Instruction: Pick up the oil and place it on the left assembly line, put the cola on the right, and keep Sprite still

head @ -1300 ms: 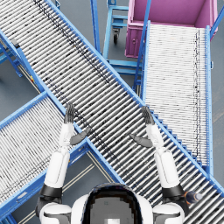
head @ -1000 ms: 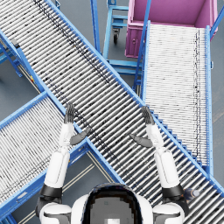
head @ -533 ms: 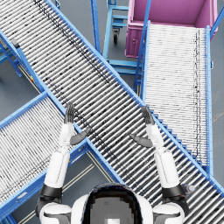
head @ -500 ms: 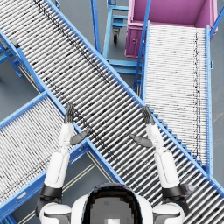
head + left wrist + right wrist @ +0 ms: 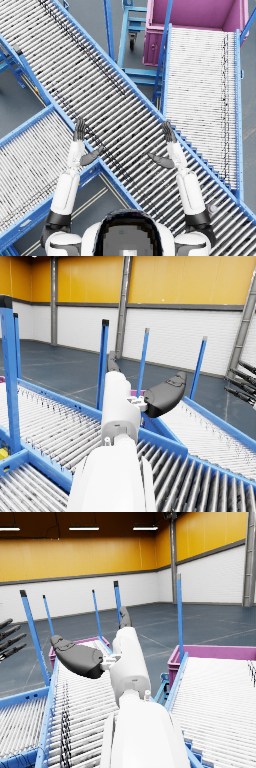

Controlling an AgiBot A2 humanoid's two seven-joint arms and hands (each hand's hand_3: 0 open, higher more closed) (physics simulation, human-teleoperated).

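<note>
Only the small top of a bottle shows, beside my right elbow in the head view. My left hand (image 5: 81,145) is held flat over the near-left edge of the long diagonal roller conveyor (image 5: 95,85), fingers straight and thumb spread, holding nothing. My right hand (image 5: 166,147) mirrors it over the conveyor's near-right part, also empty. In the left wrist view the left hand (image 5: 150,393) stands above the rollers with its thumb out. In the right wrist view the right hand (image 5: 97,652) does the same.
A left roller line (image 5: 25,160) lies beside my left arm. A right roller line (image 5: 200,95) runs to a pink bin (image 5: 197,15) at the far end. Blue frame rails and upright posts (image 5: 102,363) border the conveyors. Grey floor shows between them.
</note>
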